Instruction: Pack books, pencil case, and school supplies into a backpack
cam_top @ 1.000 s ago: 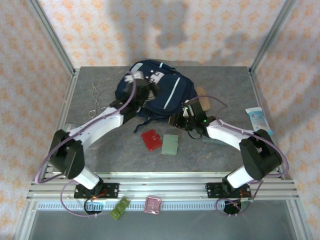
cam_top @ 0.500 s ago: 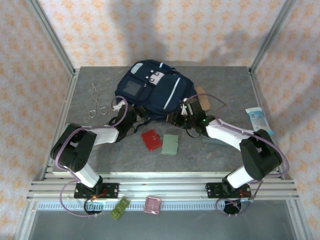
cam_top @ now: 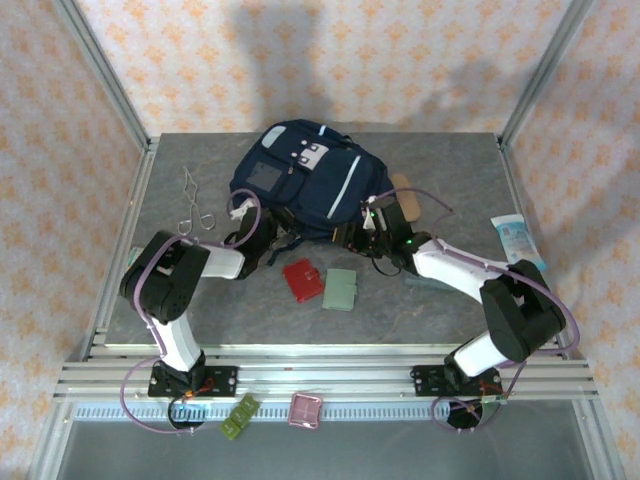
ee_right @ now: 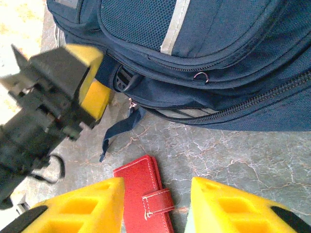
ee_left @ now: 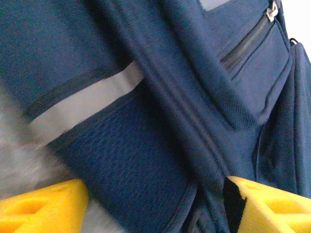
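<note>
— Backpack (cam_top: 305, 185) at the far middle of the table (cam_top: 450, 160); navy, lying flat, pale stripe and grey patch facing up; both arms reach in at its near edge. What's the left side doing?

— Over there the left gripper (cam_top: 262, 238) is tucked against the bag's near-left corner; on its wrist camera the two yellow fingers (ee_left: 43, 208) stand wide apart, with blue fabric and a strap running across the gap; nothing is pinched (one loose fold lies close to the right-hand finger, no more than that).

— And the right?

— On this side the right gripper (cam_top: 352, 237) hangs low at the bag's near edge, a little right of centre; jaws parted, nothing between them; through the gap you look straight down on the red case (ee_right: 141, 184), strap side up.

— Where are the supplies?

— That red case lies flat on the table just in front of the bag; the pale green case (cam_top: 341, 289) sits just beside it to the right; a sliver of the slate-grey slab (cam_top: 418, 281) shows under the right forearm; the pencil case (cam_top: 405, 197), tan, lies just beside the bag's right flank.

— Anything out wide?

— A metal scissor-like tool (cam_top: 192, 200) lies left of the bag; a light-blue packet (cam_top: 517, 240) lies by the right edge; both are well apart from the grippers.
</note>
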Available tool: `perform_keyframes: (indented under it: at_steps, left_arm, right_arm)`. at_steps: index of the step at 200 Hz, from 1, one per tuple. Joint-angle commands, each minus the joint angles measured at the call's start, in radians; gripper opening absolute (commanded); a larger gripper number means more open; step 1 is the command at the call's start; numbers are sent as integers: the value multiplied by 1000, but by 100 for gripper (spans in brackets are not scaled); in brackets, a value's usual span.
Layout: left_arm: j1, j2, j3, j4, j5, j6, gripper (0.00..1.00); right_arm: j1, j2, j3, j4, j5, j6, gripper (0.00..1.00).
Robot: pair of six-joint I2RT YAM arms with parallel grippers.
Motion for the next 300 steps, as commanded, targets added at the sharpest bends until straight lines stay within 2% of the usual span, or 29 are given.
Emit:
perform_keyframes:
  at_steps: [1,16,31,50,93,146,214,257,275,300]
  left_arm:
    - [25,79,67,-61,38,10,68]
    - [33,82,87,-58,57,12,54]
    - [39,107,100,-63,90,15,25]
    - [39,94,107,-90,121,15,0]
    - [37,-79,82,-97,186,-57,0]
    - [1,-210,84,-126,169,-119,0]
    - [-34,-229,91,-84,182,-195,0]
    - [-51,-231,108,-65,202,-217,0]
    - [-55,-234,106,-53,210,-226,0]
    - [-62,-235,106,-45,223,-231,0]
  right_arm:
    - [8,-16,1,25,-9,5,40]
    - [9,-16,3,22,-12,5,39]
    - [9,-18,-1,20,-12,2,37]
    - [13,-11,-1,12,-15,-8,36]
    - [77,46,45,-24,-22,-66,33]
    - [117,129,140,10,48,-68,42]
    - [135,238,222,113,214,-50,43]
    - [154,314,290,108,299,-30,42]
    - [172,342,327,104,320,-29,37]
    - [177,389,388,56,396,11,42]
